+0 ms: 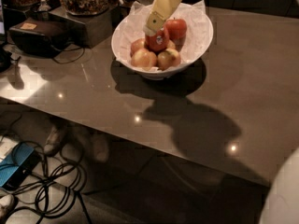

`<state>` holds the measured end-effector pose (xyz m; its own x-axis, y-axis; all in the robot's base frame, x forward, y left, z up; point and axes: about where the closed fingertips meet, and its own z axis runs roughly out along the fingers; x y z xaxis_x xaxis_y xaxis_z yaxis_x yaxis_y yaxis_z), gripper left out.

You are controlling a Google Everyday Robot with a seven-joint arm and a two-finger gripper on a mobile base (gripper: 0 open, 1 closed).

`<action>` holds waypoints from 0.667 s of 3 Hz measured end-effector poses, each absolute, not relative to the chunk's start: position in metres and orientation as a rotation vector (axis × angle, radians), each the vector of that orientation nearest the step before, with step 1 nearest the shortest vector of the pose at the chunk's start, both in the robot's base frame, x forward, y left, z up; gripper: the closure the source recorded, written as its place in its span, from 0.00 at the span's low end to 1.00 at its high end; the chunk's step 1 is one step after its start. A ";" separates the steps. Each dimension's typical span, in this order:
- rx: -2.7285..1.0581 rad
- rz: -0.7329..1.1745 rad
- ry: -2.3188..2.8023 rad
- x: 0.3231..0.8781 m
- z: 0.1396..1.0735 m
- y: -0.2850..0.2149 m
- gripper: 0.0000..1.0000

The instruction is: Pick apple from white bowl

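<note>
Camera view: black box with cable point(36, 35) far left on glossy brown table point(243, 92). Wide white paper-lined bowl point(202, 34) back centre. Pale yellow gripper point(151, 30) reaches into bowl and touches upper left of dark-red stickered apple point(160, 42); open or closed, cannot tell. Yellow-pink apples point(144, 59) lie in front. Smaller bright-red apple point(177, 28) sits just right.

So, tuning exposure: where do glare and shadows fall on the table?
Camera view: dim overall; three small glints dot the table; a broad dark shadow spreads in front of the white bowl; the gripper, at the apple inside it, is clearly lit.
</note>
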<state>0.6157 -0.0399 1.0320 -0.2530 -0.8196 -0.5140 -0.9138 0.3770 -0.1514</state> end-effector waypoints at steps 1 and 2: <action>-1.459 0.249 2.174 0.630 1.020 -0.036 0.25; -1.443 0.254 2.200 0.638 1.013 -0.034 0.26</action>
<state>0.6377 -0.0335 1.0131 -0.3185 -0.8076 -0.4963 -0.8993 0.4229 -0.1111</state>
